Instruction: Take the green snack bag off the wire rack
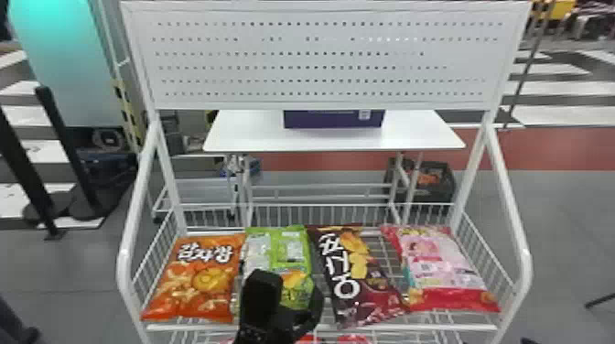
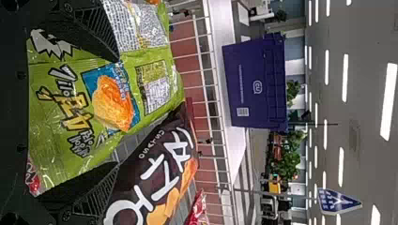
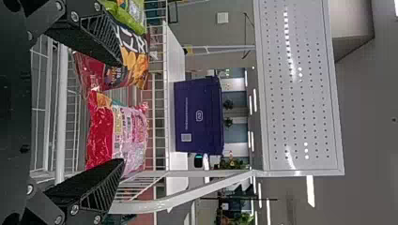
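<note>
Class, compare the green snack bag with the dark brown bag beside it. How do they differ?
The green snack bag lies nearly straight; the dark brown bag slants. In the head view, the left gripper partly covers the green snack bag but not the dark brown bag. Both lie on the wire rack.

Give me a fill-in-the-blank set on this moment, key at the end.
On the wire rack, the green snack bag lies between the ____ bag and the dark brown bag. The gripper around the green bag is the robot's ____ one. The row's rightmost bag is pink and ____.
Missing words: orange; left; red.
</note>
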Controlling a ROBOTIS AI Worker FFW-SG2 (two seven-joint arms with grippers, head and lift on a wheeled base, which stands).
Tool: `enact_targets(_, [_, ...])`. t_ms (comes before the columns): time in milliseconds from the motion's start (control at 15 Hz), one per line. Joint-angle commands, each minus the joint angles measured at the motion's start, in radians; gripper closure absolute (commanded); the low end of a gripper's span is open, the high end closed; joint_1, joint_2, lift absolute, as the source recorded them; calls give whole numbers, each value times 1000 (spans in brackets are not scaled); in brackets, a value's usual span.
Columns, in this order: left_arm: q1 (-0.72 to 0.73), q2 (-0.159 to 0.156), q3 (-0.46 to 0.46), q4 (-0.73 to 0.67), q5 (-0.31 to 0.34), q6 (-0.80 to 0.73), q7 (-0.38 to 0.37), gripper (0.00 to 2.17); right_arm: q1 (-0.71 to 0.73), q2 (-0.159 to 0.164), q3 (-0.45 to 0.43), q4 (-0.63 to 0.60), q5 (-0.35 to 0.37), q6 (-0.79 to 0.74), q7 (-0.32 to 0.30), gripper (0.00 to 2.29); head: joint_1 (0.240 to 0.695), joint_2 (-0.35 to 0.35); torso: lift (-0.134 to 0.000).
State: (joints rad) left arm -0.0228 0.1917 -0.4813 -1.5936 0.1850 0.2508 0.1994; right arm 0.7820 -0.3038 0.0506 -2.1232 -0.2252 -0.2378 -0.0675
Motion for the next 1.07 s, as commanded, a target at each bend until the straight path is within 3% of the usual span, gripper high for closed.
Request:
enact_targets(0, [-12,0,3,26,1,3,0,110,-3,-2,0,2,-2,1,0,171,499,0,0])
enact_targets(133, [-17,0,7,35,2,19,0,117,-4,-5,2,5,-2,1,0,171,499,0,0])
enact_targets(267, [-17,0,12,38,5,34,0,400,-4,-6,2,5,-5,1,0,171,499,0,0])
enact_targets(467, [-3,5,15,23,13,55,31,1399,-4,-8,3,5,-5,1,0,171,499,0,0])
enact_targets(533, [4,9,15,-2,13,80,31,1514,-4,-9,5,5,-5,1,0,171,499,0,0])
enact_targets(1000, [53,18,18,-138,19,86,32,1514,-4,-11,5,0,-6,-2,0,171,499,0,0])
